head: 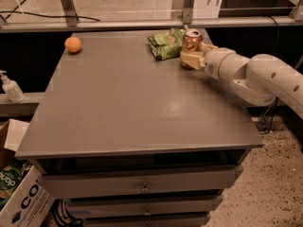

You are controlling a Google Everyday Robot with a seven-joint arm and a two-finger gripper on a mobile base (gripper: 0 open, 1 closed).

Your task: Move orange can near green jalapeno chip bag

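Observation:
The orange can (191, 39) stands upright at the far right of the grey table (123, 103), right beside the green jalapeno chip bag (165, 43), which lies crinkled just to its left. My gripper (191, 56) reaches in from the right on a white arm and is opening around the lower part of the can. Its pale fingers (189, 60) wrap the can's base, hiding it. The can's silver top and pull tab show above the fingers. I cannot tell whether the can and the bag touch.
A small round orange fruit (73, 44) sits at the table's far left. Drawers (142, 186) are under the tabletop. A soap bottle (10, 86) stands on a ledge at the left, and a cardboard box (19, 197) is on the floor at the lower left.

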